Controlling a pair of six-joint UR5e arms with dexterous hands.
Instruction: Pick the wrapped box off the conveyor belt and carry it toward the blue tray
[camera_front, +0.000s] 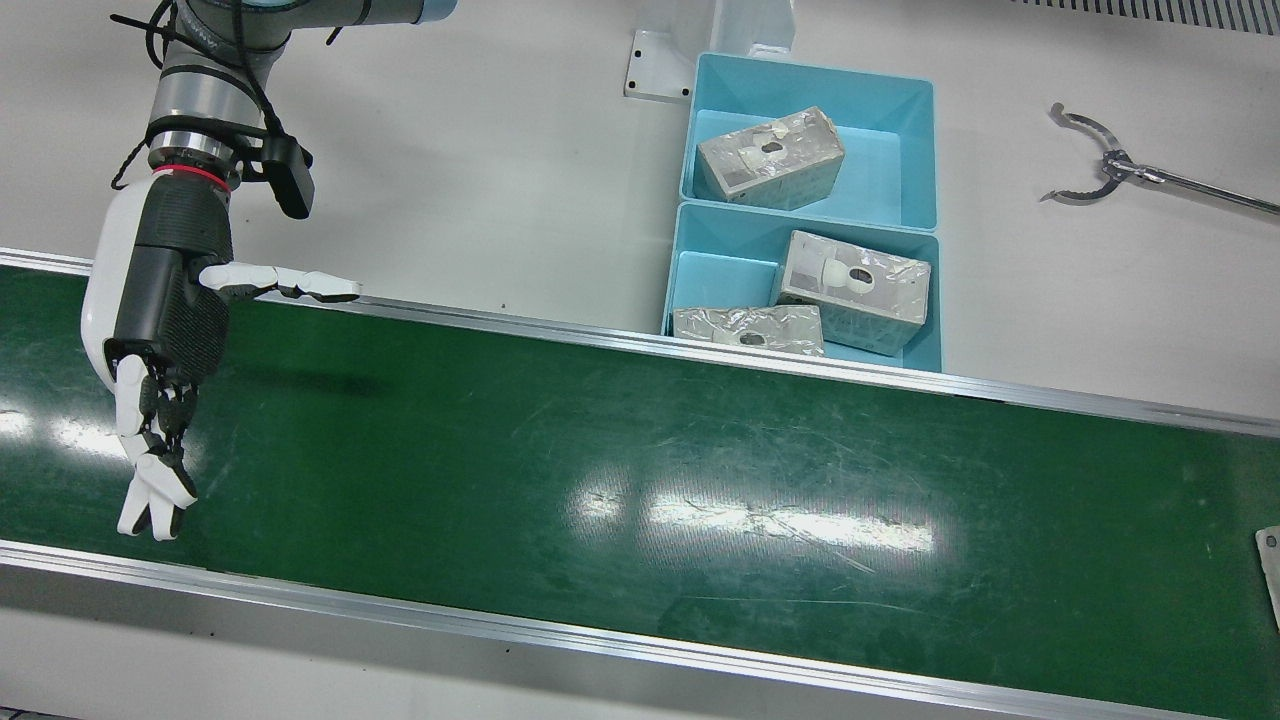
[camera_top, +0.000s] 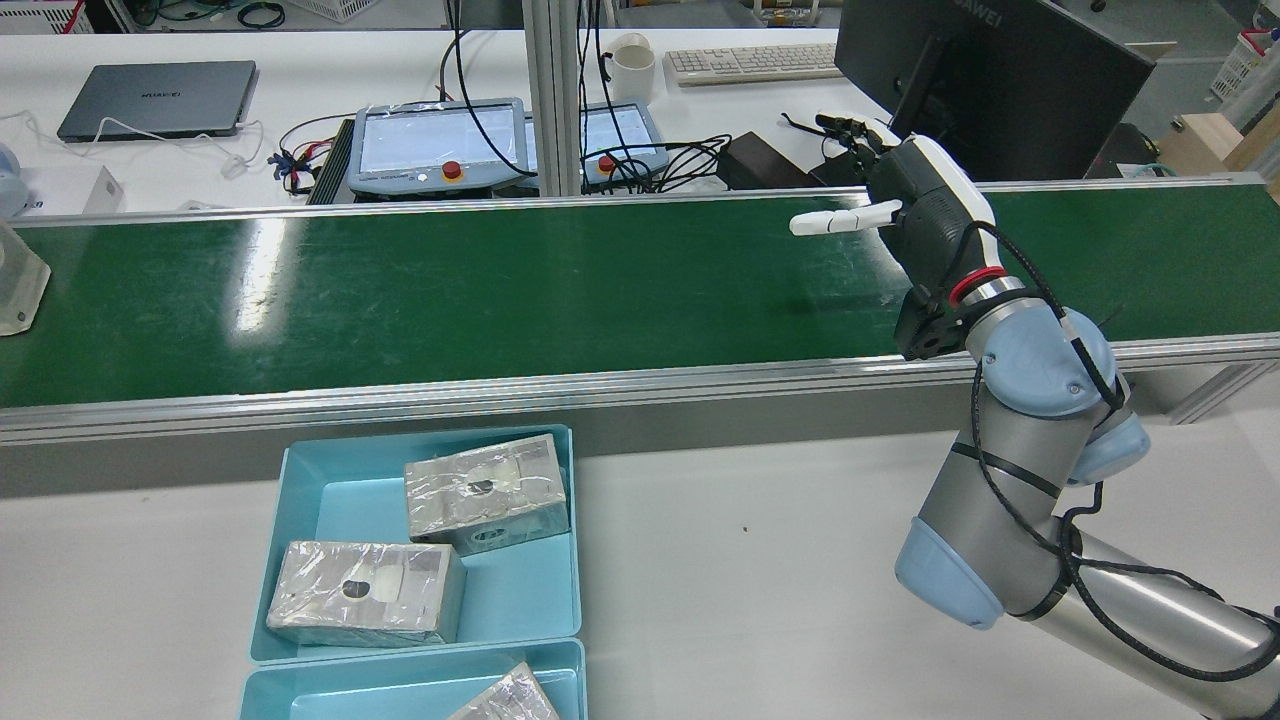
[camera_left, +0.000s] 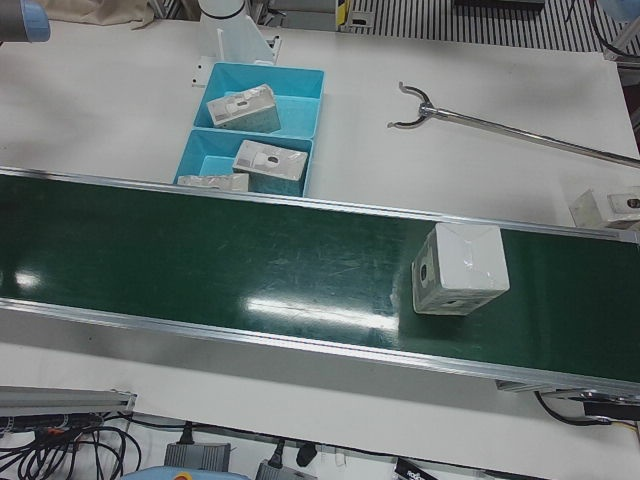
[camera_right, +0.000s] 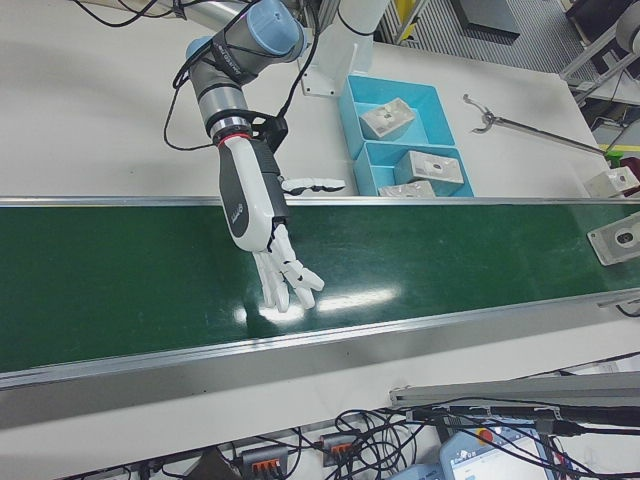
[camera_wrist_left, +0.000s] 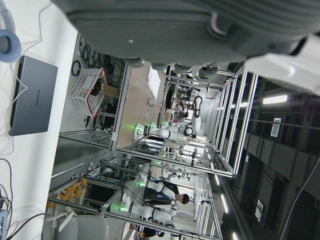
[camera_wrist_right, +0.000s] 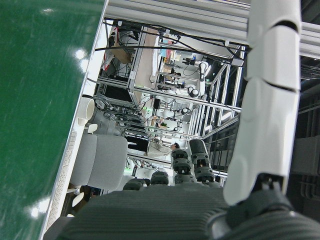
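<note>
**Wrapped box on the belt, right hand empty above it**

The wrapped box (camera_left: 460, 270) sat on the green conveyor belt (camera_left: 200, 260), near the belt's end on the robot's left side, untouched. Well apart from it, the right hand (camera_front: 160, 330) hovered over the belt's opposite end, fingers (camera_front: 150, 490) spread and holding nothing. The blue tray (camera_front: 905, 150) on the surface beside the belt held other wrapped boxes. The left hand was open and empty.

Wrapped box (camera_left: 460, 270) sits on conveyor belt (camera_left: 200, 260); tray (camera_left: 296, 84) lies behind belt (holding other boxes).
</note>
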